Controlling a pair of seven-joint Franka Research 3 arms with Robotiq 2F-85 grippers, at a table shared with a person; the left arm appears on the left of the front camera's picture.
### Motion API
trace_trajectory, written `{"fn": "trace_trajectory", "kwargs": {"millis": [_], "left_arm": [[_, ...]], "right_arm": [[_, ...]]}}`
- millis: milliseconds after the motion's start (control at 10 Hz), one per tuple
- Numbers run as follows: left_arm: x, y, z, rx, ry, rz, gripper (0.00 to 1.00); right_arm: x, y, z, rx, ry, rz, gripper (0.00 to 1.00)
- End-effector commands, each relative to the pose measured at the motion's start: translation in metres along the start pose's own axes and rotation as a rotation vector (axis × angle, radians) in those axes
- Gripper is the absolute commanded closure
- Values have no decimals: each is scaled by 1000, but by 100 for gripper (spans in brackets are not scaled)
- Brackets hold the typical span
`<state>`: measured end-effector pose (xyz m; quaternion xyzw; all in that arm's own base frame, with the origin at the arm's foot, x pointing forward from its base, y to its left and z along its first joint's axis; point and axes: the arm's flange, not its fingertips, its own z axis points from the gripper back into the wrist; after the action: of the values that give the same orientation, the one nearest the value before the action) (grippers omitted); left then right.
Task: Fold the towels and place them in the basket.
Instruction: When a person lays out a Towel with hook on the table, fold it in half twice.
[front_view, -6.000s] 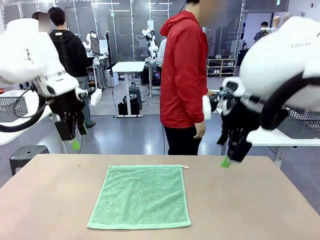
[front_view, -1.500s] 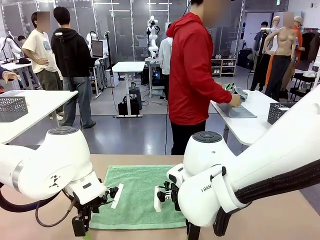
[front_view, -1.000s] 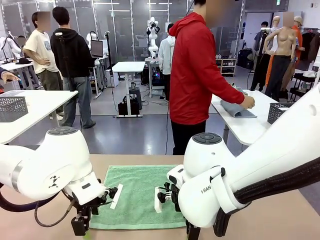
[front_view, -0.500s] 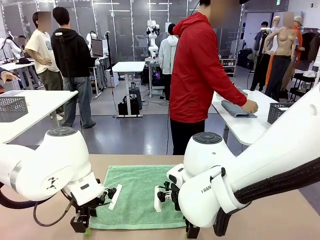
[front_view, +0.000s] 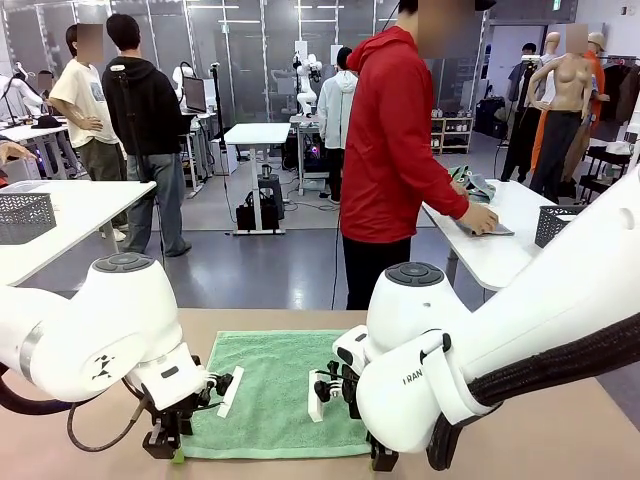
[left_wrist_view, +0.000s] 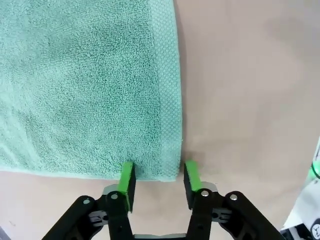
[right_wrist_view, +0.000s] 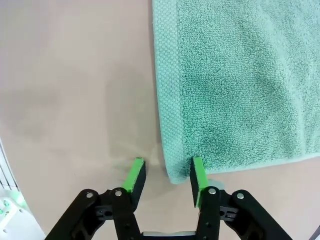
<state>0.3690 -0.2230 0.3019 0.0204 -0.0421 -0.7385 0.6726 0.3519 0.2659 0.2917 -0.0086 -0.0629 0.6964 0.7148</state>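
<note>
Towel (front_view: 275, 392): mint green all over, with looped terry across the field and a tighter woven band down each side edge.
Table (front_view: 81, 423): plain tan-brown, no pattern.
Left gripper (left_wrist_view: 158, 170): black fingers tipped with bright green pads (left_wrist_view: 127, 176).
Right gripper (right_wrist_view: 167, 165): the same scheme, black with green pads (right_wrist_view: 197, 172).
Left arm (front_view: 110, 330) and right arm (front_view: 480, 350): glossy white shells.
Person's jacket (front_view: 390, 140): solid red, over black trousers (front_view: 365, 275).

Bright even overhead light, soft shadows, sharp focus
</note>
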Motion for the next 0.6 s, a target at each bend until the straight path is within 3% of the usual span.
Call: {"fn": "trace_trajectory", "kwargs": {"millis": [0,200,300,400,500], "left_arm": [[-2,-3,-3,29,9,14,65],[-4,-3,-2,15,-2,23,65],[-4,-3,-3,14,4,19,54],[-4,-3,-3,14,16,19,76],[-4,-3,-3,13,15,17,74]], "right_arm": [[1,-5,-3,-14,15,1,68],[1,-6,-2,-20,18,2,68],[0,-5,-3,-26,17,5,68],[0,-6,-2,-18,15,-8,87],[0,-6,-2,-18,16,-7,88]]}}
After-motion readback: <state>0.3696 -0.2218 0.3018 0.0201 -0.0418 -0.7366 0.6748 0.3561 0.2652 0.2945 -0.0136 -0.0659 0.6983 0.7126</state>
